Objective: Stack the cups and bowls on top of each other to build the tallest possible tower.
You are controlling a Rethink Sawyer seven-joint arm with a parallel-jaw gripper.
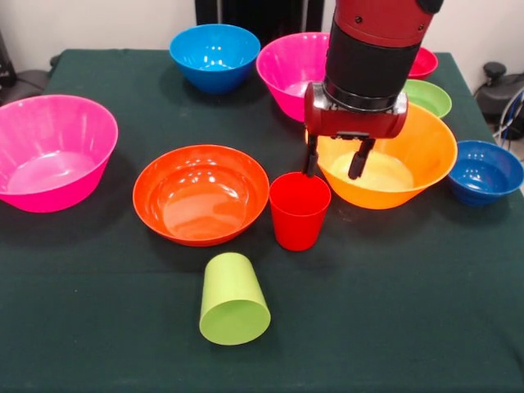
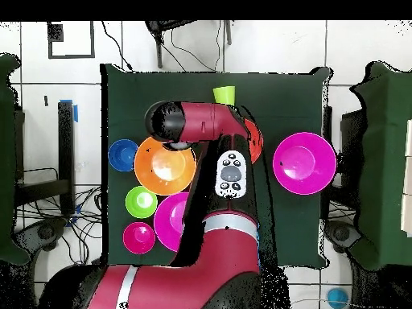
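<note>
The red cup (image 1: 299, 210) stands upright in the middle of the table. My gripper (image 1: 336, 165) hangs just behind it, over the near left rim of the big orange bowl (image 1: 409, 155). It is open and empty, and one finger (image 1: 312, 157) is close to the cup's far rim. The lime green cup (image 1: 235, 300) lies on its side in front, mouth toward the camera. The medium red-orange bowl (image 1: 201, 194) sits left of the red cup. In the overhead view my arm (image 2: 221, 173) hides the red cup and the gripper.
A big pink bowl (image 1: 53, 151) stands at the left edge, and a light blue bowl (image 1: 214, 56) and a second pink bowl (image 1: 291, 70) at the back. Green (image 1: 430, 98), magenta-red (image 1: 426, 62) and dark blue (image 1: 485, 172) bowls crowd the right side.
</note>
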